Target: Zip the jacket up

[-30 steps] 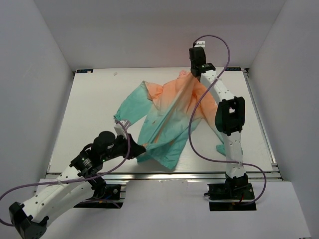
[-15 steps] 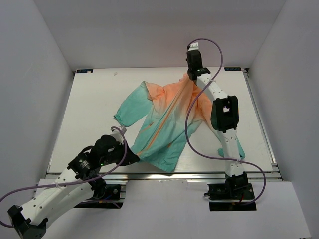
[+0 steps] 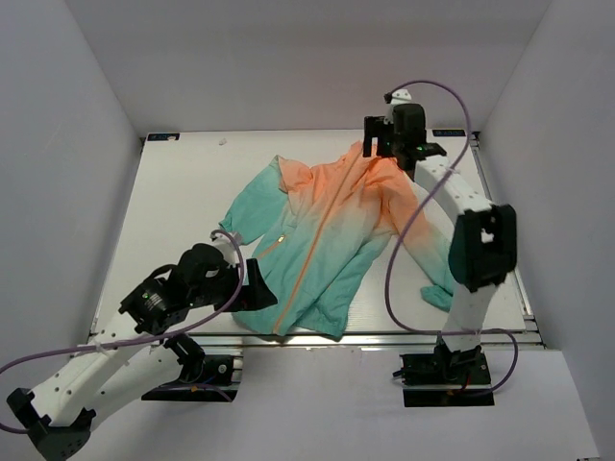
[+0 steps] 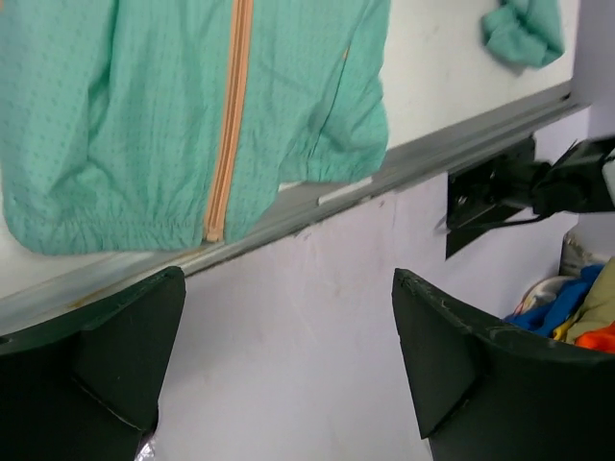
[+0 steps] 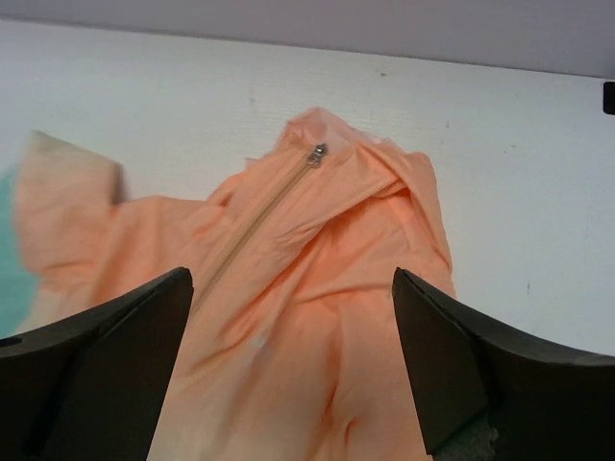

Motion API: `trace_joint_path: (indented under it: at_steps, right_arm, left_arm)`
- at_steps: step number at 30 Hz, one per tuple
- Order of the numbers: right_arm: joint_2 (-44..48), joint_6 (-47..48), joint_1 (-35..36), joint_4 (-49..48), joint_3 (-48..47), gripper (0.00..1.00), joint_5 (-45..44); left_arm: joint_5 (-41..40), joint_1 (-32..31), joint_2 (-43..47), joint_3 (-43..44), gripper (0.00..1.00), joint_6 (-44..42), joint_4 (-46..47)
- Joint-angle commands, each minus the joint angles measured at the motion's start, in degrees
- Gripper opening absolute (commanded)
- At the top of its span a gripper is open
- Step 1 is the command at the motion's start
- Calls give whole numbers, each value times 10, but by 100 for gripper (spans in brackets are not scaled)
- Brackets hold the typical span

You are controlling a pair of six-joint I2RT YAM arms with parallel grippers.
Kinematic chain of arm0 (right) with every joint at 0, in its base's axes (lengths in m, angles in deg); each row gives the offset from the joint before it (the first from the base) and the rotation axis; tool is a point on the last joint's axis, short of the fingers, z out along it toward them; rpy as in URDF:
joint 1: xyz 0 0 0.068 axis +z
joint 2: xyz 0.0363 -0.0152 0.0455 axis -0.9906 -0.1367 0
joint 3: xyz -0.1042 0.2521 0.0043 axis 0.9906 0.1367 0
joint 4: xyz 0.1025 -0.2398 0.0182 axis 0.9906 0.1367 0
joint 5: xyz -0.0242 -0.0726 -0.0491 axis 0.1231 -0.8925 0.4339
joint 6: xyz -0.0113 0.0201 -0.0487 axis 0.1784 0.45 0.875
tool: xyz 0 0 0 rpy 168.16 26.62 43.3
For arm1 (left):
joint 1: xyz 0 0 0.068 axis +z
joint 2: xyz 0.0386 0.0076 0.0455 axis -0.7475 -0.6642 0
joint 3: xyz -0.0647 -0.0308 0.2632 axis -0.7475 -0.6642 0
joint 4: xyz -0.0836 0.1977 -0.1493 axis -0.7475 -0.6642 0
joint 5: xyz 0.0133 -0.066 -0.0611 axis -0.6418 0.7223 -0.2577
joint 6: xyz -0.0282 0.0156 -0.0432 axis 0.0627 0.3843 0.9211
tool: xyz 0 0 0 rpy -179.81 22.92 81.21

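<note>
Hovering wide open and empty above the collar (image 5: 322, 130), my right gripper (image 5: 293, 279) is nearest the slider (image 5: 315, 154) of the jacket (image 3: 332, 226), spread flat on the table (image 3: 173, 211). Its zipper (image 4: 229, 125) runs diagonally down to the hem (image 4: 115, 226) by my left gripper (image 4: 288, 279), likewise open, empty.

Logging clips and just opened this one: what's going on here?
Two robot arms are working on a jacket spread flat on the table. Its zipper looks closed from hem to collar, with the zipper pull at the top. Neither arm holds it: the left gripper hangs open by the hem at the table's near edge, and the right gripper is open above the collar.
</note>
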Motion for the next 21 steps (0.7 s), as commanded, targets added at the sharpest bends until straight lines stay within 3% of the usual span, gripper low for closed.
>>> trace_joint_path:
  at_steps: [1, 5, 11, 13, 14, 18, 21]
  right_arm:
    - [141, -90, 1, -23, 110, 89, 10]
    - [294, -161, 0, 5, 247, 89, -19]
    - [441, -198, 0, 49, 374, 89, -78]
    - [499, -199, 0, 61, 412, 89, -92]
    - [534, -197, 0, 64, 438, 89, -104]
    - [599, -188, 1, 86, 488, 89, -123]
    - [631, -191, 0, 97, 514, 89, -137]
  left_arm:
    - [-57, -3, -7, 45, 98, -12, -8]
    - [-191, -3, -72, 48, 98, -17, 62]
    - [-264, 33, -223, 118, 98, -80, 183]
    - [-220, 118, -253, 141, 98, -103, 231]
    - [-164, 191, -260, 140, 98, -117, 248]
    - [-134, 331, -239, 98, 98, -113, 300]
    - [-141, 370, -184, 48, 98, -138, 362]
